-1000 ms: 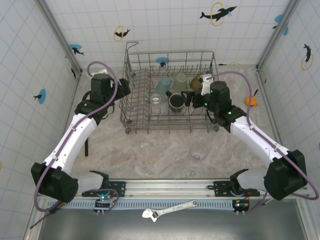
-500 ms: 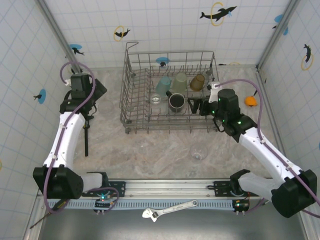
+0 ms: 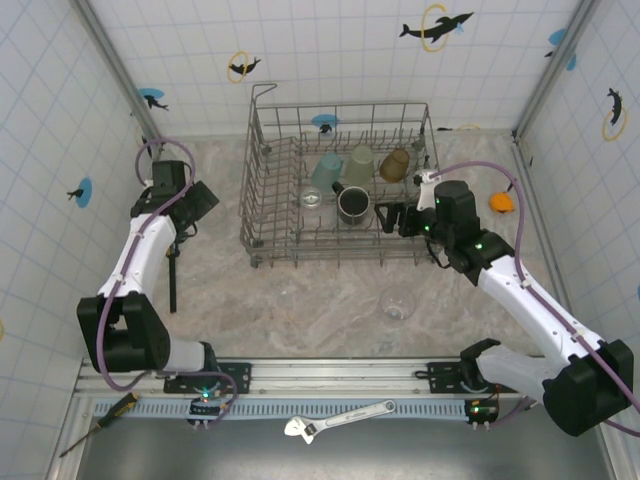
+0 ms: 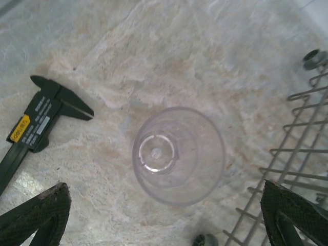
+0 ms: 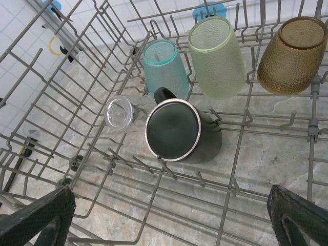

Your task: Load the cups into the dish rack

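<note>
We are seeing a teal tumbler (image 5: 165, 66), amber tumbler (image 5: 292, 54) and black mug (image 5: 179, 130). We are noting a grey dish rack (image 3: 262, 200).

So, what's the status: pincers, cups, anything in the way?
Both pincers open, empty. Left pincer above a clear cup on the table; right pincer at the dish rack. Five cups racked, second clear cup loose. Caliper beside the first, not touching.
</note>
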`<state>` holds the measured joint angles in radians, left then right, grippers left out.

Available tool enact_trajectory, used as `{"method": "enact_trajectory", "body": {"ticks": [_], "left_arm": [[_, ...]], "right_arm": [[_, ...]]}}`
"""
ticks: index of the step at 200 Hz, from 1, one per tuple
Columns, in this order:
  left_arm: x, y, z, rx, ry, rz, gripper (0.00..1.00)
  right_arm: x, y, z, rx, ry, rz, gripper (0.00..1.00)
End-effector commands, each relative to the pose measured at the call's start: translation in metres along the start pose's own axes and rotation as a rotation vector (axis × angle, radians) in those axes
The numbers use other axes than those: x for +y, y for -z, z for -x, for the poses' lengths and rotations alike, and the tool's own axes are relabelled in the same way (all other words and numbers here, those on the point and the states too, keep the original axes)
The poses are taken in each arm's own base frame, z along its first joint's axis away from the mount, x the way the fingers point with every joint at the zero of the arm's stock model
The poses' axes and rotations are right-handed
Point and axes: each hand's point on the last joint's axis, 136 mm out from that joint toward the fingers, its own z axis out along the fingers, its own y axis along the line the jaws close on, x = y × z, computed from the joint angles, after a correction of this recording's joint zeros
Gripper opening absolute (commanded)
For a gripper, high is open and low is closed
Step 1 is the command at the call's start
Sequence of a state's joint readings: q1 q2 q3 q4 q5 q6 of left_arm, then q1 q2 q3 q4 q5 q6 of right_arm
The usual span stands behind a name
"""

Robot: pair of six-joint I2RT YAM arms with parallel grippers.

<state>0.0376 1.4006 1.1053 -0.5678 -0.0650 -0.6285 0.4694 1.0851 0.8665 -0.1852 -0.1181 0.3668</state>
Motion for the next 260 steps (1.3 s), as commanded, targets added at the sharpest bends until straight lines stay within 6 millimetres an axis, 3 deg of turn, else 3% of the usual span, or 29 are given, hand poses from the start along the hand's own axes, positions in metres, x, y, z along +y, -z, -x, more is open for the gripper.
{"method": "enact_trajectory", "body": {"ticks": [1, 30, 66, 145, 199, 224, 260], "left_arm": [[0.009, -0.013, -0.008, 0.038, -0.003, 0.014, 0.97], [0.018, -0.028, -0.019, 0.085, -0.005, 0.033, 0.95], [0.033, -0.043, -0.03, 0.116, 0.013, 0.083, 0.83], [0.035, -0.066, -0.031, 0.128, 0.021, 0.081, 0.66], [0.041, -0.081, -0.038, 0.159, 0.022, 0.107, 0.35], [0.047, -0.083, -0.04, 0.169, 0.029, 0.115, 0.0], [0.049, -0.073, -0.031, 0.136, 0.045, 0.103, 0.0]], "right_arm": [[-0.004, 0.001, -0.013, 0.029, -0.027, -0.004, 1.0], [-0.003, -0.001, -0.014, 0.03, -0.041, -0.001, 1.0], [-0.001, -0.004, -0.015, 0.032, -0.049, -0.001, 1.0], [0.006, -0.005, -0.013, 0.038, -0.04, 0.002, 1.0], [0.011, -0.006, -0.008, 0.031, -0.049, 0.013, 1.0], [0.015, -0.005, -0.005, 0.03, -0.05, 0.02, 1.0], [0.017, -0.002, -0.002, 0.014, -0.062, 0.021, 1.0]]}}
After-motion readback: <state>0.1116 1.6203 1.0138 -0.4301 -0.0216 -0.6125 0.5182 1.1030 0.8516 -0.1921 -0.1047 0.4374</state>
